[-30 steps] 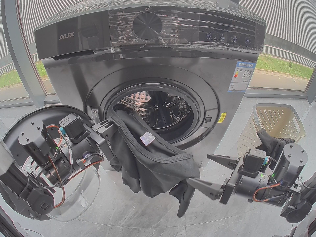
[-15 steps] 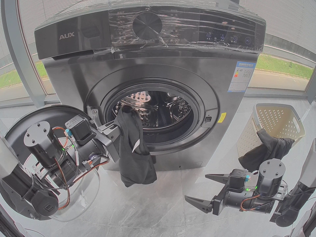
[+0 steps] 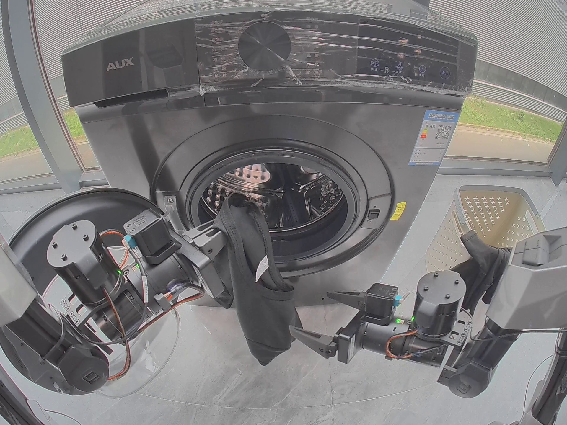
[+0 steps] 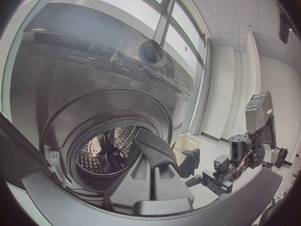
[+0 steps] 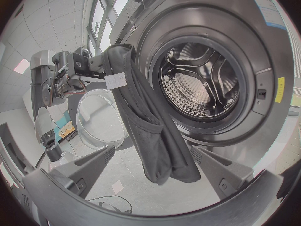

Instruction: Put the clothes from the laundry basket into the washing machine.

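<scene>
Jaws: left gripper clamped on garment, arm level at washer opening's left rim; right gripper spread wide, low, by the hanging hem.

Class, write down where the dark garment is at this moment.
In the head view, the dark garment hangs from the shut left gripper, before the left edge of the open drum; the open right gripper sits by its lower end.
</scene>
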You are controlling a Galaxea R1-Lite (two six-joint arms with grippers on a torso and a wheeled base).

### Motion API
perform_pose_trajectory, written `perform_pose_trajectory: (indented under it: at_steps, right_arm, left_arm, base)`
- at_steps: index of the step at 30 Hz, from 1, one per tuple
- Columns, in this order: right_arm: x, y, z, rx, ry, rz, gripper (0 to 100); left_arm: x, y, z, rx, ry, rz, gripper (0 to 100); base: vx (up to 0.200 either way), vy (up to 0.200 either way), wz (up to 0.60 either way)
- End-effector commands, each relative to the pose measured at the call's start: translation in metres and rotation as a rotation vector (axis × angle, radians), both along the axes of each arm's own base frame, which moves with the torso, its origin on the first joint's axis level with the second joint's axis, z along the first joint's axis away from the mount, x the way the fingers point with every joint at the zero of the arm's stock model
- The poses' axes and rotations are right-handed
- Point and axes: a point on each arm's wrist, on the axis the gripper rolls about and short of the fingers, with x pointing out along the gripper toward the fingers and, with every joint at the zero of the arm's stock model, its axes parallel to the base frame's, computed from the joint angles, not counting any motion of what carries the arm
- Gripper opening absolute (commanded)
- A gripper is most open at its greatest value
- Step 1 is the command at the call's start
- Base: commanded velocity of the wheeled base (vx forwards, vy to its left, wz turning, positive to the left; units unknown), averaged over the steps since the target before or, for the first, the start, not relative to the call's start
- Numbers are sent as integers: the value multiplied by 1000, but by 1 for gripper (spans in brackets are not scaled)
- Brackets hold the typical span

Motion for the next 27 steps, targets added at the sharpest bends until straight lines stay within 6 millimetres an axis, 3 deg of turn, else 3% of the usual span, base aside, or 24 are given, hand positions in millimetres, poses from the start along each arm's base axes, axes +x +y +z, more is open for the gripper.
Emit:
perform_pose_trajectory:
  at_steps: [1, 11, 27]
  right_arm:
    - [7, 19, -20, -18, 25, 39, 100]
    - [35, 51, -28, 33, -32, 47, 100]
    - [67, 79, -39, 57, -58, 35, 100]
  left_arm:
    - [-1, -1, 0, -2, -2, -6, 0]
    - [-3, -3, 1, -2, -4, -16, 0]
    - [-10, -5, 8, -15, -24, -44, 0]
  base:
    - [0, 0, 0]
    - [0, 0, 0]
    - [0, 0, 0]
